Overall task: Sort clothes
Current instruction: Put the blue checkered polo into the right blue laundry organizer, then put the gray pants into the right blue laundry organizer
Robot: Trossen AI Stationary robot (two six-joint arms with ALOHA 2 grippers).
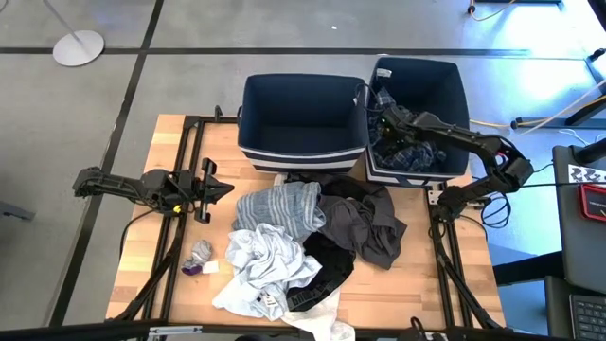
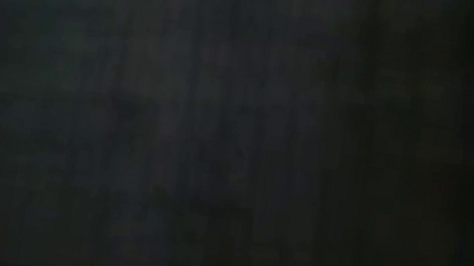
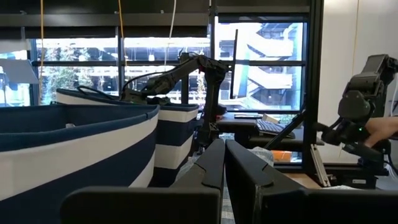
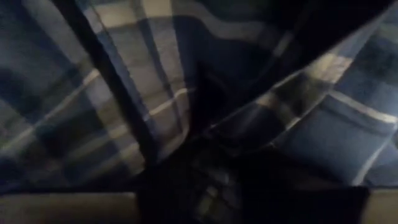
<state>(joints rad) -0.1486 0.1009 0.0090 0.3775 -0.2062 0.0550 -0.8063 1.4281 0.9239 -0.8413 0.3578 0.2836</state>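
The blue-white plaid shirt (image 1: 402, 142) lies in the right navy bin (image 1: 454, 85) and fills the right wrist view (image 4: 124, 93). My right gripper (image 1: 386, 119) reaches into that bin, right over the shirt. On the table, a grey striped top (image 1: 284, 206), dark grey items (image 1: 369, 223), a black piece (image 1: 327, 265) and white pieces (image 1: 260, 270) lie in one overlapping pile. My left gripper (image 1: 218, 187) is shut and empty, level above the table's left part, its fingers (image 3: 214, 165) pointing toward the pile.
The left navy bin (image 1: 303, 99) stands beside the right one at the table's far edge; both also show in the left wrist view (image 3: 93, 149). A small grey sock (image 1: 201, 251) and a purple scrap (image 1: 192, 270) lie left of the pile. Black frame rails (image 1: 185, 152) run along the table's sides.
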